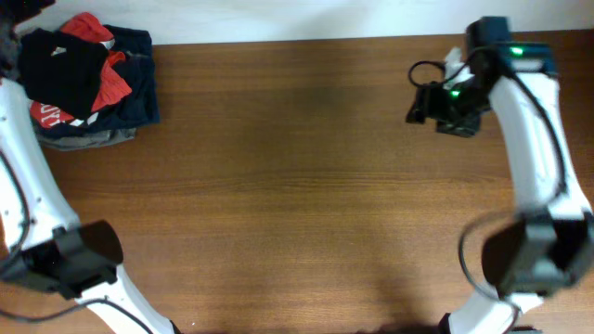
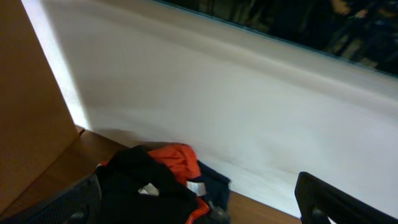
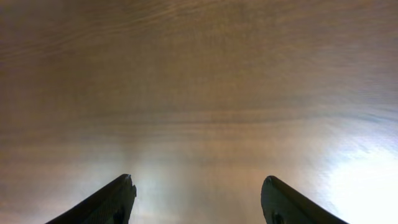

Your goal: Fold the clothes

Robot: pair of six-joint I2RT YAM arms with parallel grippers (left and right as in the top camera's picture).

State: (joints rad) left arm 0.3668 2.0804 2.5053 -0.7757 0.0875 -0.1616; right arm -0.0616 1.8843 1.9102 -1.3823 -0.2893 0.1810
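Note:
A pile of clothes sits at the table's far left corner: a black garment [image 1: 60,63] on top, a red one [image 1: 109,79] and a navy one [image 1: 139,88] beneath. In the left wrist view the black garment [image 2: 143,193], the red one [image 2: 177,158] and the navy one [image 2: 214,180] lie just ahead. My left gripper [image 2: 199,182] is open, its fingers high above the table, holding nothing; overhead it shows only partly at the frame edge [image 1: 9,37]. My right gripper [image 1: 419,102] is open and empty [image 3: 198,178] over bare wood at the far right.
A grey garment [image 1: 88,139] shows at the bottom of the pile. A white wall [image 2: 217,106] runs right behind the table's far edge. The brown wooden table [image 1: 297,204] spreads between the arms.

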